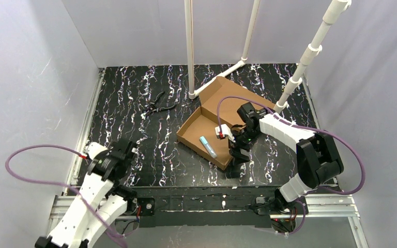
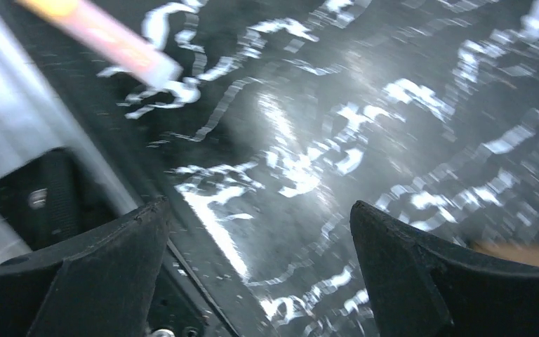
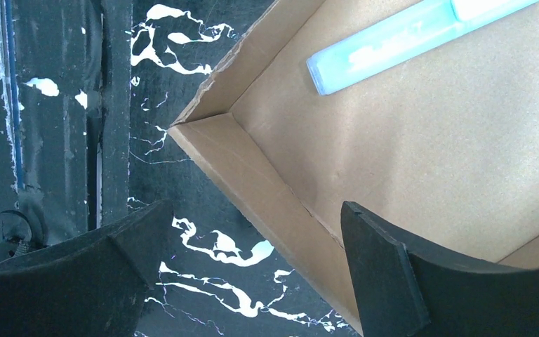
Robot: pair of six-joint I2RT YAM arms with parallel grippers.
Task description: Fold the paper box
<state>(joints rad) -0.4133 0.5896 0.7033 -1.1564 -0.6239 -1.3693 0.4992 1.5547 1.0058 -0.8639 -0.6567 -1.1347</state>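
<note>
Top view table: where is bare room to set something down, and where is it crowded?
Free: the table top between the left gripper and the left wall of the paper box, nearer than the pliers; also the far-left corner behind the pliers. Crowded: the right half, with the box, the right gripper over its near wall, and the white pipe stands.

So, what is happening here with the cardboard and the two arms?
Two robot arms are folding a paper box. Its tray walls stand up, the lid lies open at the back, and a light blue marker lies inside. The right gripper hovers open over the tray's near corner, holding nothing. The left gripper is open too, over bare table far to the left. Pliers lie on the table, untouched.
</note>
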